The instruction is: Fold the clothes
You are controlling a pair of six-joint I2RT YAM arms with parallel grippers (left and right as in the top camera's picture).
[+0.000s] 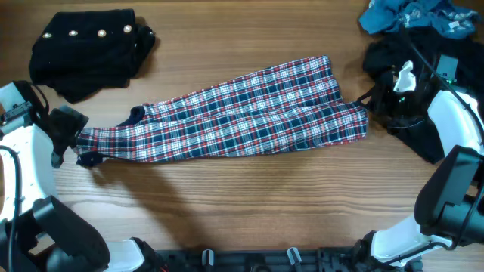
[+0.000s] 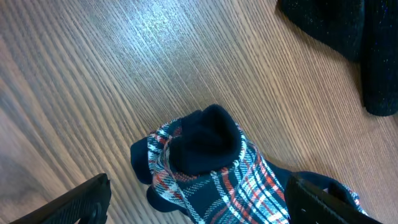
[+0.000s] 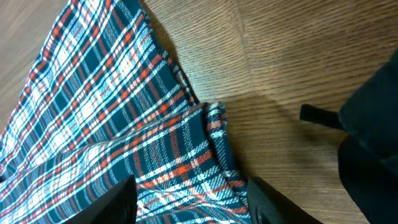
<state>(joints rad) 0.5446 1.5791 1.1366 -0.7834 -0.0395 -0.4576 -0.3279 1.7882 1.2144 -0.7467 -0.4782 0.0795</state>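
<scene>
Wooden surface (image 1: pixel 227 204), left to right. The studded black garment (image 1: pixel 83 49) lies bunched, possibly roughly folded. The left claw (image 2: pixel 198 190), fingers spread wide and gripping nothing, straddles the navy-lined end of the plaid garment (image 1: pixel 242 113), which lies stretched flat across the centre. The right claw (image 3: pixel 191 190), only partly open and empty, brackets its right hem. Beyond lie a black garment (image 1: pixel 386 60) and a blue garment (image 1: pixel 416 15), both crumpled. Judged: folding barely begun; crosswise folds remain.

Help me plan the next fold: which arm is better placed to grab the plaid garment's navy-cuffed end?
Left. The left gripper hovers right at the navy cuff, jaws open; the right gripper sits at the opposite end of the plaid garment.
</scene>
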